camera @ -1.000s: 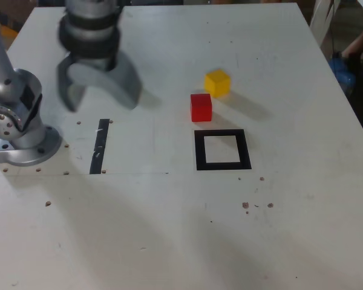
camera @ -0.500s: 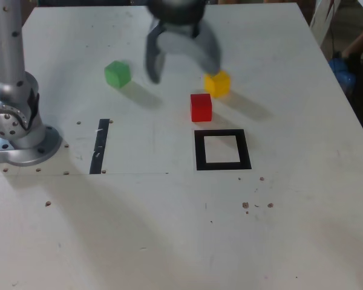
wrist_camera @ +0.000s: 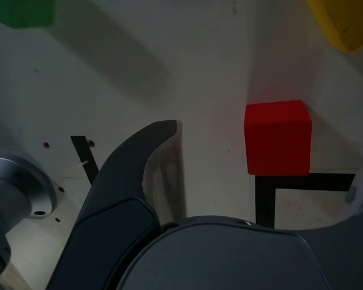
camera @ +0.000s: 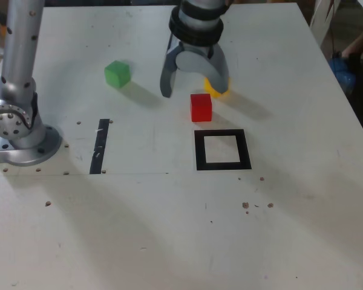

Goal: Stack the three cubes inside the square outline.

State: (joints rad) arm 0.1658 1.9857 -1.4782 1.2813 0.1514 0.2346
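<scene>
My gripper (camera: 193, 89) hangs open above the table, just behind the red cube (camera: 201, 107), holding nothing. In the wrist view the red cube (wrist_camera: 277, 137) lies between the two spread fingers (wrist_camera: 139, 163), lower than them. The yellow cube (camera: 216, 92) sits right behind the red one, partly hidden by one finger; the wrist view catches a corner of the yellow cube (wrist_camera: 345, 21). The green cube (camera: 117, 73) stands apart toward the exterior view's left, and the wrist view shows only an edge of the green cube (wrist_camera: 21, 12). The square outline (camera: 199, 150) lies just in front of the red cube, nothing inside it; the wrist view shows a corner of the square outline (wrist_camera: 264, 196).
A short black tape strip (camera: 99, 147) lies at the exterior view's left, near the arm's metal base (camera: 15, 127). Small brown crumbs (camera: 246, 205) dot the near part of the white table. A blue object (camera: 342, 69) sits beyond the table's right edge.
The gripper has swung from the exterior view's left, past the green cube, to above the red and yellow cubes, staying open. The cubes have not moved.
</scene>
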